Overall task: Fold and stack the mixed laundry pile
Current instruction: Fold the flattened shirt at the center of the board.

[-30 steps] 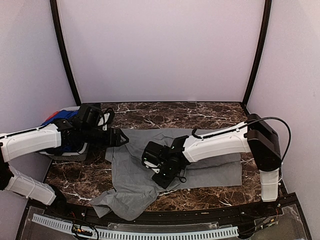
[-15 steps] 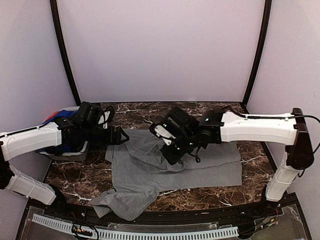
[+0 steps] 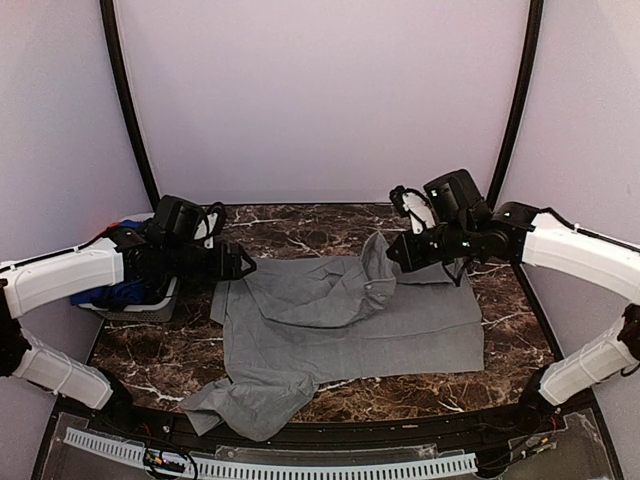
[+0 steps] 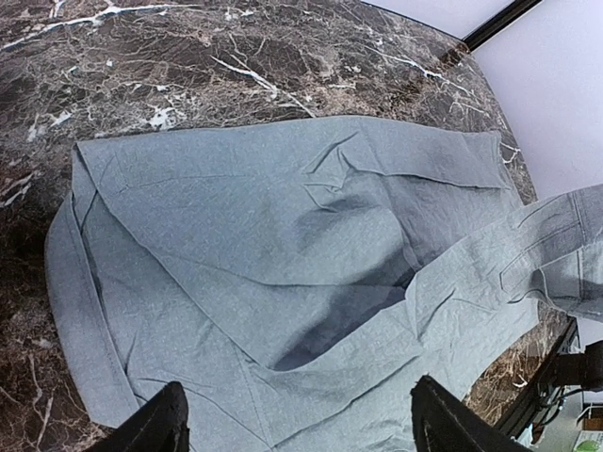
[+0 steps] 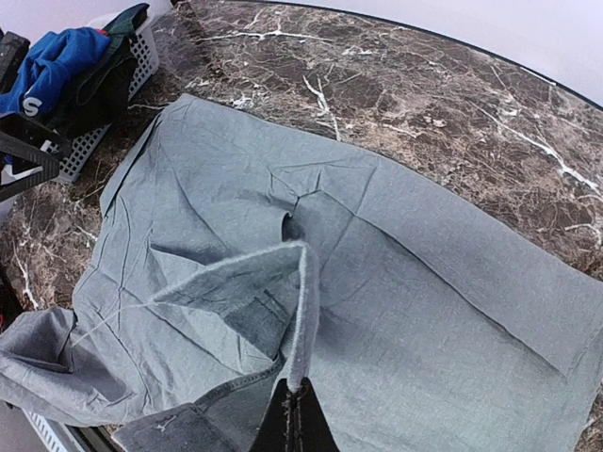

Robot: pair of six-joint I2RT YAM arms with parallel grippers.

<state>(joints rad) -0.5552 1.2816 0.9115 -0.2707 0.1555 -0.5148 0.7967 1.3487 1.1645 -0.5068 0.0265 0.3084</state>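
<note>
L arm reaches inward, low, w/ jaws wide apart; R arm held high, jaws pinched tight.

The grey shirt is lying spread and creased over the dark marbled surface, with a seamed flap showing at the right edge. The left claw is hovering over its left side, dark fingers standing wide apart.

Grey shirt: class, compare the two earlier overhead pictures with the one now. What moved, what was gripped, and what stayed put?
The right gripper, shut on a fold of the grey shirt, swung from the shirt's middle toward the far right, lifting that fold up. The left gripper stayed open at the shirt's left edge, and the basket did not move.
</note>
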